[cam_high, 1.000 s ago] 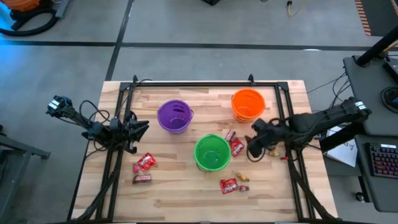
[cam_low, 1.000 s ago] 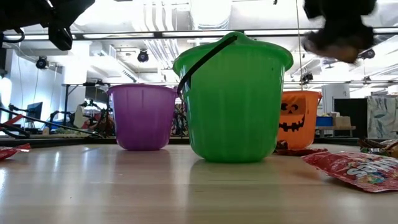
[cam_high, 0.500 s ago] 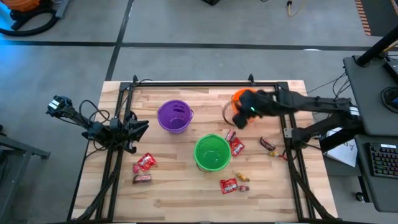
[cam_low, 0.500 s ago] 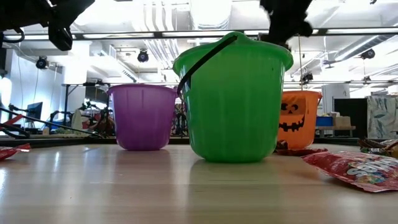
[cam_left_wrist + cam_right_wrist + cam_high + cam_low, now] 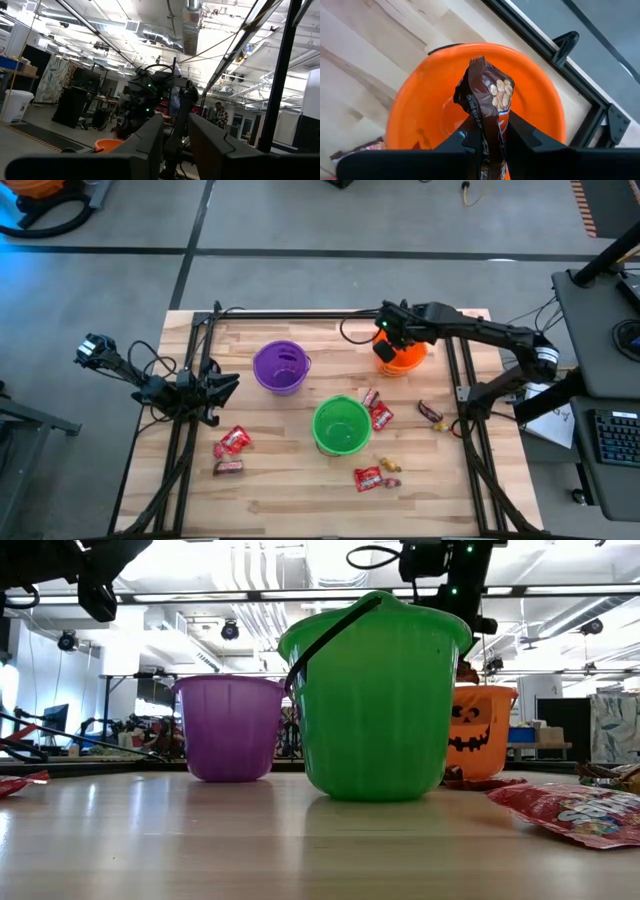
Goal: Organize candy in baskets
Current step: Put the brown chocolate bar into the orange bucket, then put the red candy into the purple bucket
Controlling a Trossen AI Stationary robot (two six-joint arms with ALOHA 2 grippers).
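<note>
Three baskets stand on the wooden table: purple (image 5: 280, 367), green (image 5: 341, 425) and orange (image 5: 405, 352). My right gripper (image 5: 389, 332) hovers over the orange basket (image 5: 420, 115), shut on a dark brown candy bar (image 5: 485, 100). Red packets (image 5: 234, 441) (image 5: 368, 478) (image 5: 380, 416), brown bars (image 5: 228, 467) (image 5: 430, 412) and small yellow-orange pieces (image 5: 388, 465) lie flat on the table. My left gripper (image 5: 226, 385) waits open at the table's left side, touching nothing. My right gripper pinches the brown bar between its two fingers (image 5: 465, 142) at one end of the wrapper (image 5: 487, 135), coming from above and pointing down. The bar sticks out past the fingertips, lifted clear, over the orange basket's opening.
A black metal frame (image 5: 310, 314) runs along the far edge and both sides of the table. The green basket (image 5: 375, 700) stands nearest in the low view, with a red packet (image 5: 575, 812) to its right. Bare wood lies along the near edge.
My right gripper, shut on the brown bar, has swung from beside the candies near the table's right edge toward the far edge and now hangs over the orange basket. A brown bar that the arm hid on the right side now shows.
</note>
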